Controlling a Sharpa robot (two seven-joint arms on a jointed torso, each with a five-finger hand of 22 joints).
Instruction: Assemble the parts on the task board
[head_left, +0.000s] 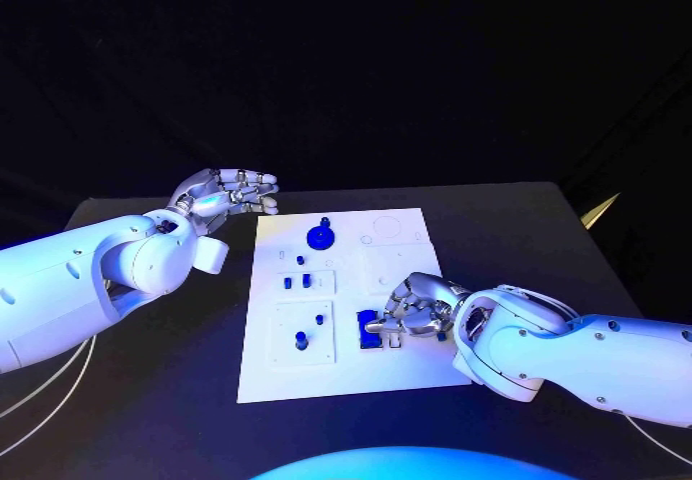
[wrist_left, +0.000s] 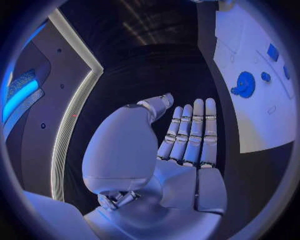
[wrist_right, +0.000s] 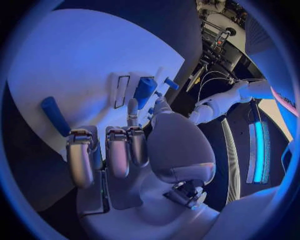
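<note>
**Task board and parts: handling notes**

Bench (head_left: 159, 400): black, flat, carrying everything listed.

Task board (head_left: 397, 370): white plate at the bench's middle, lying flat. Judged stiff and light; likely to slide if pushed sideways, so press parts straight down.

Left hand (head_left: 224, 195): raised just beyond the board's far left corner, fingers straight and side by side in its wrist view (wrist_left: 190, 135), holding nothing.

Right hand (head_left: 418, 308): raised over the board's near right part, fingers curled beside a blue block (head_left: 372, 330). Whether it pinches anything I cannot tell.

Round blue part (head_left: 320, 237): far end of the board, well apart from both hands. Judged hard, smooth, light plastic; take it by the rim.

Small blue pegs (head_left: 302, 341): standing in the left-hand panels. Judged slippery and easily tipped; pinch at the sides.

Obstruction: the right hand covers only an edge of the blue block from above.
</note>
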